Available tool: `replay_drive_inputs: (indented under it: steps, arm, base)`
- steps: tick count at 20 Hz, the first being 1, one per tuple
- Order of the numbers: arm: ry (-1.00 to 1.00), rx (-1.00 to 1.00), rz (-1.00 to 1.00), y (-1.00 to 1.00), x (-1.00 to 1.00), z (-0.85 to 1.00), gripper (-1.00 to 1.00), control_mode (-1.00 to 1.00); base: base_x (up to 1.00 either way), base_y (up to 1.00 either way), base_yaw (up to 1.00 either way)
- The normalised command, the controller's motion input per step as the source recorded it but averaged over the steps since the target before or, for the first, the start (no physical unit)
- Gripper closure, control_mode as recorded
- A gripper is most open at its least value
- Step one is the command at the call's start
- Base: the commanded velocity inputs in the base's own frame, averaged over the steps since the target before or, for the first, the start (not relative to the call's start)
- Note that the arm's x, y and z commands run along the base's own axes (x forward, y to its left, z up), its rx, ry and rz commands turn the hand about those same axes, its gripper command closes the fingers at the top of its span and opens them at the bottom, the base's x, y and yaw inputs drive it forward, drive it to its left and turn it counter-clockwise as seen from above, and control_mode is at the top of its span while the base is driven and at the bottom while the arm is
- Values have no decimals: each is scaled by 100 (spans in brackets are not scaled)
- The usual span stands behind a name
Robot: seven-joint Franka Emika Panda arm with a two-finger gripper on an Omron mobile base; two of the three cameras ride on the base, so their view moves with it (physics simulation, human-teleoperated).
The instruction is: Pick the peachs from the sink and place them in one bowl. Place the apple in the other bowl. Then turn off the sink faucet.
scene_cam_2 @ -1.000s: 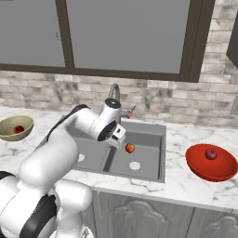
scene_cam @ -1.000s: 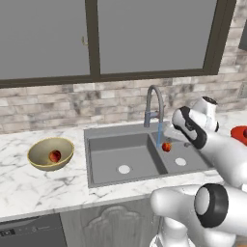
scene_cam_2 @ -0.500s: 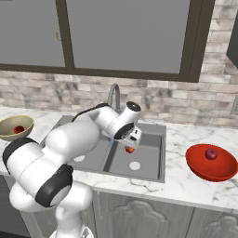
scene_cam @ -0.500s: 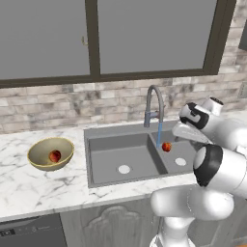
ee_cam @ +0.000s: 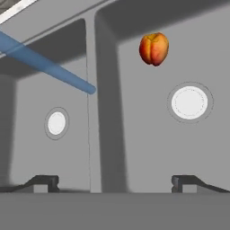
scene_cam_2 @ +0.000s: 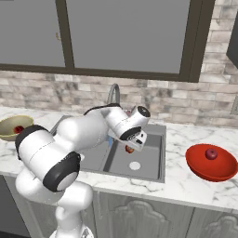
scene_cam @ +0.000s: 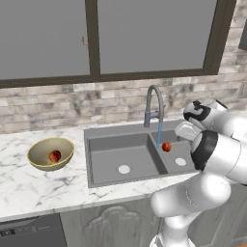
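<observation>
One peach (scene_cam: 166, 146) lies in the smaller right basin of the grey sink (scene_cam: 120, 144), close to the divider. My gripper (scene_cam: 186, 130) hangs above that basin, open and holding nothing. In the hand view the peach (ee_cam: 154, 48) lies well beyond the wide-apart fingertips (ee_cam: 187, 180), near the round drain (ee_cam: 189, 102). A second peach (scene_cam: 55, 156) rests in the tan bowl (scene_cam: 50, 153) on the left counter. The apple (scene_cam_2: 211, 153) sits in the red bowl (scene_cam_2: 211, 163) on the right counter. Water (scene_cam: 158, 135) runs from the faucet (scene_cam: 153, 103).
The blue water stream (ee_cam: 45, 65) falls just left of the basin divider (ee_cam: 105, 112), close to my hand. The faucet's arch stands behind the sink. The brick wall and window frame close off the back. Marble counter lies on both sides.
My hand has shifted right and a little lower over the small basin while the arm's elbow swung round. The fruits and bowls have not moved.
</observation>
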Motion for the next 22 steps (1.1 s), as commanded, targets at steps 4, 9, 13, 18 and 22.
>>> replay_drive_inputs:
  steps: [4,9,13,18,22]
  arm:
    - [-6,2,-1,3,20,-18,-100,-100]
    - [-4,7,-1,0,15,-21,-100,-100]
    - [-1,4,-1,-4,7,-3,-100,-100]
    - [3,5,0,-16,14,-8,-100,-100]
    - [7,3,0,-7,35,-28,-100,-100]
  base:
    - [0,0,0]
    - [0,0,0]
    - [0,0,0]
    - [0,0,0]
    - [0,0,0]
